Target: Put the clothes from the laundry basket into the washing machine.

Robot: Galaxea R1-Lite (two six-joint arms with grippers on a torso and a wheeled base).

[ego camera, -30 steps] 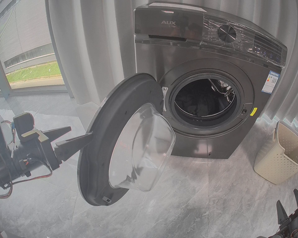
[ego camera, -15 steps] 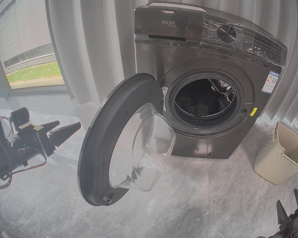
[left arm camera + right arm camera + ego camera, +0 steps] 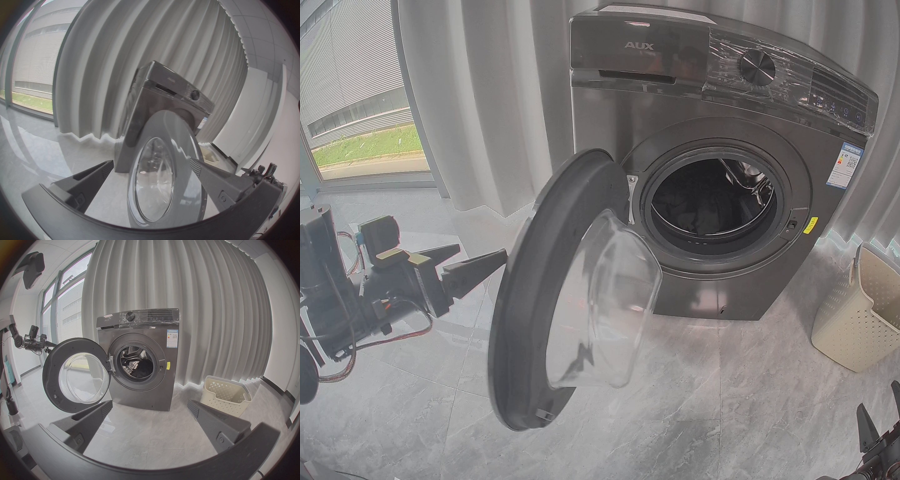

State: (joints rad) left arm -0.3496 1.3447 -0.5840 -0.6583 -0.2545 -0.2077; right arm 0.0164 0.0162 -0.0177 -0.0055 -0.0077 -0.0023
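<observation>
Head view: washing machine stood from upper centre to right of frame, its round door swung out toward lower centre. Dark clothes lay inside the drum. Laundry basket — cream, perforated — stood on the floor at the right edge, apart from the machine. Left gripper sat at middle left, fingers spread and gripping nothing, tips pointing at the door's outer rim and just beside it; contact could not be judged. Right gripper showed at the lower right corner, fingers apart, nothing between them.

Left wrist view: both dark fingers were spread across the lower frame, the door's outer face at centre beyond them, the machine behind it.

Right wrist view: fingers were spread over bare floor — machine at centre, door open at left of centre, dark clothes in the drum, basket at right of centre before the curtain.
</observation>
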